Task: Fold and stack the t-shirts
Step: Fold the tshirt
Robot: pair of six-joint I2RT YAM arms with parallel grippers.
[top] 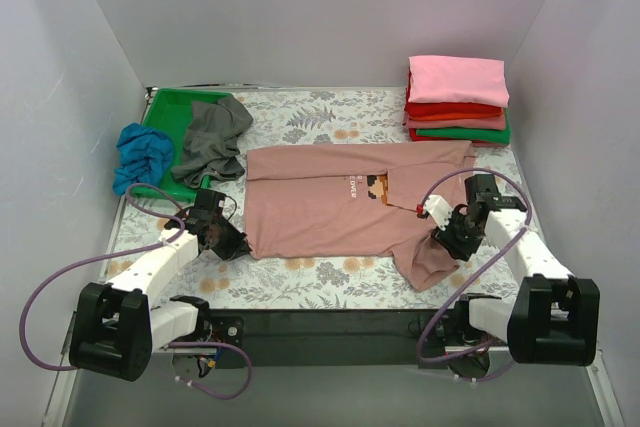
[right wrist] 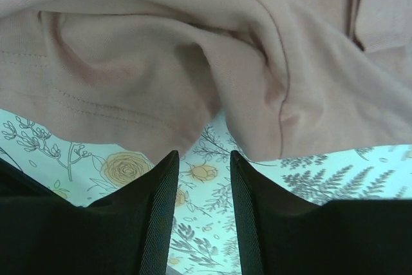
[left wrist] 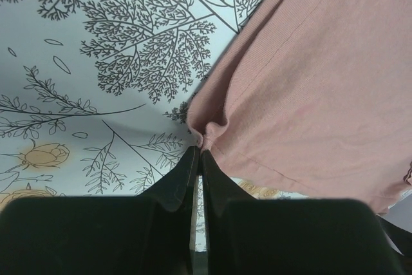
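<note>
Even, diffuse light filling the enclosure, pale walls (top: 300, 7) reading bright; faint soft shadows edging the dusty-pink t-shirt (top: 320, 212); left wrist view rendering cloth weave sharply, right wrist view softening slightly, near foregrounds going dark, featureless

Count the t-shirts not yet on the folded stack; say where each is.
3. The dusty-pink t-shirt lies spread mid-table, the grey t-shirt crumpled on the green tray, the blue t-shirt bunched at its left edge. Others may hide beneath.

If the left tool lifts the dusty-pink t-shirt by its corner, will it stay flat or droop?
Probably droops: the dusty-pink t-shirt puckers where the left tool pinches its corner. Likely light; thin cloth bunches in soft folds near the right tool.
</note>
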